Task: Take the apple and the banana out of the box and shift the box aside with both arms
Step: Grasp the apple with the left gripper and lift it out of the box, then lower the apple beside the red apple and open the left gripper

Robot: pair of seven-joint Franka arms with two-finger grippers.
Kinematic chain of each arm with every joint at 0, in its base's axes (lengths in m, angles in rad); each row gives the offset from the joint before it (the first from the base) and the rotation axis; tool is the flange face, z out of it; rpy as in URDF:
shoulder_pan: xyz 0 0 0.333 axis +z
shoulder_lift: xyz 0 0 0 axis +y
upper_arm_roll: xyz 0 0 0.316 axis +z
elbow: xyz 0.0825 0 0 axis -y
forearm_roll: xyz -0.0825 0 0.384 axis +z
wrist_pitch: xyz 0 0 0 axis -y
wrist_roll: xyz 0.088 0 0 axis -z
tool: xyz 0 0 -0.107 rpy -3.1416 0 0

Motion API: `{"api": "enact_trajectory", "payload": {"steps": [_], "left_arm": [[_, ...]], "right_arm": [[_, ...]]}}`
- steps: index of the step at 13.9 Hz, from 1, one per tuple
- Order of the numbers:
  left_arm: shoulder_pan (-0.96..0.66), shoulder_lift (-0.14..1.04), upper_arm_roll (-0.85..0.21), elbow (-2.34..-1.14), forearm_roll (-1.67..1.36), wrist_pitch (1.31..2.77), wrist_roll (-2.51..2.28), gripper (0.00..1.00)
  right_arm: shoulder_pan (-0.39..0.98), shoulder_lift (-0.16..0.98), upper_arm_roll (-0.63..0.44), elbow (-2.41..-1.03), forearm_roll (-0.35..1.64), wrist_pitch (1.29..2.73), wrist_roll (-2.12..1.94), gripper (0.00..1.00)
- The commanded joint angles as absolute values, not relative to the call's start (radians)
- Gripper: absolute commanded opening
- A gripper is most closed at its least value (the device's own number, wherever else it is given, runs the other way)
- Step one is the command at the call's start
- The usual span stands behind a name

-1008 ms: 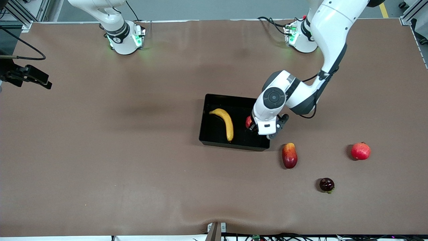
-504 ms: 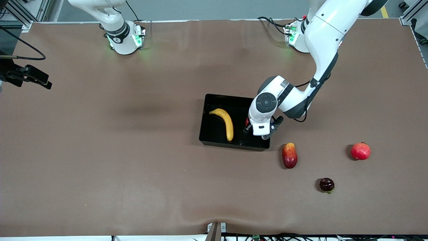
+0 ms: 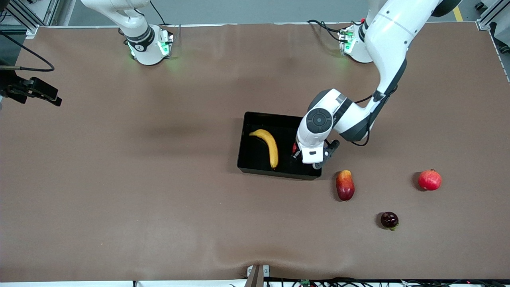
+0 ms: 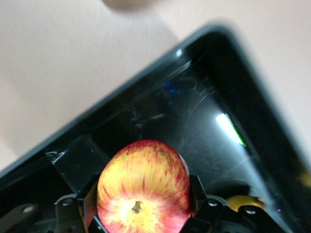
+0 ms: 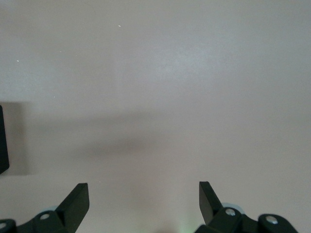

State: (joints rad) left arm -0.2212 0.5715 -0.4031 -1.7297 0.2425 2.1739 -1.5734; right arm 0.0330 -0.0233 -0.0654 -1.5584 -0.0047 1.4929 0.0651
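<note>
The black tray [image 3: 275,174] lies mid-table with the yellow banana [image 3: 267,145] inside it. My left gripper [image 3: 301,153] is down in the tray at its end toward the left arm's base, shut on the red-and-yellow apple [image 4: 143,187]. In the front view only a red sliver of the apple [image 3: 295,149] shows beside the hand. The left wrist view shows the tray floor [image 4: 204,126] and a bit of banana [image 4: 241,201]. My right gripper [image 5: 144,194] is open and empty over bare table, with a tray corner [image 5: 3,141] at the edge of its view. The right arm waits.
An elongated red-yellow fruit [image 3: 345,185] lies just outside the tray, nearer the front camera. An all-red round fruit [image 3: 430,179] and a small dark purple fruit [image 3: 389,220] lie toward the left arm's end. My black right gripper [image 3: 32,89] overhangs the right arm's end.
My left gripper has closed on the apple, and the hand now covers most of the apple. The right arm has not moved.
</note>
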Motion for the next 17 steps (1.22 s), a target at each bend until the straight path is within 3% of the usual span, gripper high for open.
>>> {"api": "enact_trajectory", "payload": {"steps": [1,3,8,13,17], "left_arm": [[-0.213,0.503,-0.41,-1.619,0.264,2.004,-1.515,0.0],[-0.189,0.488,-0.402,-1.557,0.262,1.921,-1.375,0.0],[0.046,0.471,-0.402,-1.569,0.261,1.908,-0.921,0.0],[0.231,0.555,-0.402,-1.585,0.264,1.925,-0.668,0.0],[0.326,0.609,-0.399,-1.673,0.332,2.081,-0.608,0.0]], "right_arm": [[0.037,-0.029,-0.071,-1.549,0.002,1.486,0.072,1.0],[0.035,-0.029,-0.071,-1.549,0.003,1.486,0.072,1.0],[0.031,-0.028,-0.071,-1.551,0.002,1.485,0.072,1.0],[0.032,-0.028,-0.071,-1.551,0.002,1.486,0.072,1.0],[0.034,-0.028,-0.071,-1.551,0.002,1.486,0.074,1.0]]}}
